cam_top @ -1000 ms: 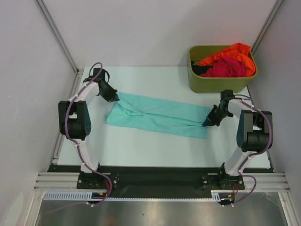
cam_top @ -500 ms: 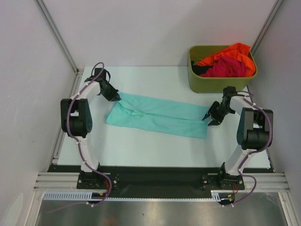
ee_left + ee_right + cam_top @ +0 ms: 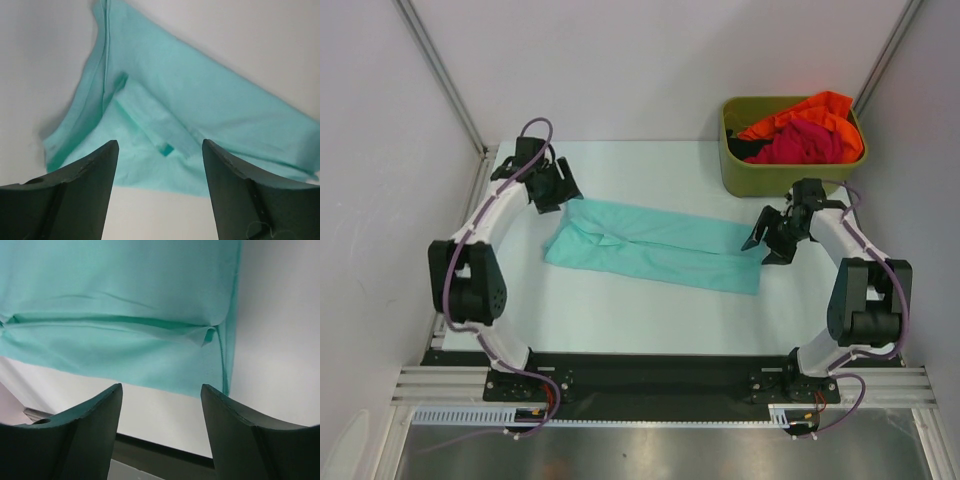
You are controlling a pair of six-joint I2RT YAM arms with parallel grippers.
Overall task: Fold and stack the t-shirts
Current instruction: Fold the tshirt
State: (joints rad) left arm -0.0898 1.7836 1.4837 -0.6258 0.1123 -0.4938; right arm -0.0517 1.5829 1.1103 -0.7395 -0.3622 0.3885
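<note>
We log teal t-shirt (image 3: 655, 245) part-folded between wide-open, empty left gripper (image 3: 563, 193) and right gripper (image 3: 760, 250); orange t-shirt (image 3: 815, 108), magenta t-shirt (image 3: 805, 142) unfolded beyond it, nothing stacked.

No text, labels, brands or nos. legible in any view.
</note>
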